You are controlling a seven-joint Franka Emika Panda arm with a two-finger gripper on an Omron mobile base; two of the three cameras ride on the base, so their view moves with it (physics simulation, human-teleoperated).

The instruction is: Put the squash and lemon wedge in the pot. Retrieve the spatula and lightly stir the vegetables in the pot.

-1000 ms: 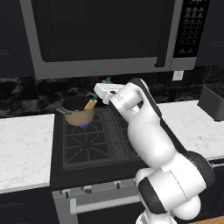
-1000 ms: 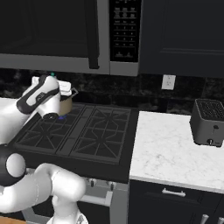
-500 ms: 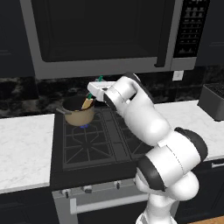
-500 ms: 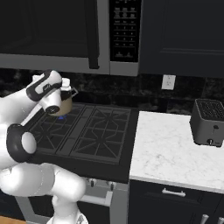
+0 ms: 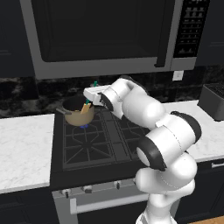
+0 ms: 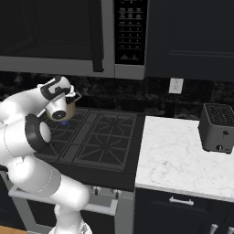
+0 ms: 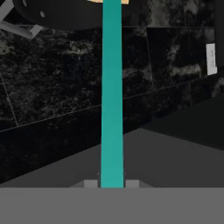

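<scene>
The tan pot (image 5: 78, 114) stands on the back left burner, its dark inside (image 7: 57, 17) at the top of the hand view. My gripper (image 5: 91, 94) hovers just above the pot's right rim, shut on the teal handle of the spatula (image 5: 86, 106). The spatula (image 7: 111, 96) slants down from my gripper (image 7: 111, 183) into the pot, and its light-orange blade (image 7: 111, 1) reaches inside. In the right base view the pot (image 6: 69, 109) peeks out behind my wrist. The squash and the lemon wedge are hidden from view.
A blue flame (image 5: 83, 126) burns under the pot. The black stove (image 5: 100, 144) has bare grates in front and to the right. A microwave (image 5: 100, 35) hangs low overhead. A toaster (image 6: 217, 128) sits on the right marble counter (image 6: 183, 155).
My gripper has shifted left with the spatula, from beside the pot to over its right rim. The arm's elbow has swung up and round. The pot has stayed put.
</scene>
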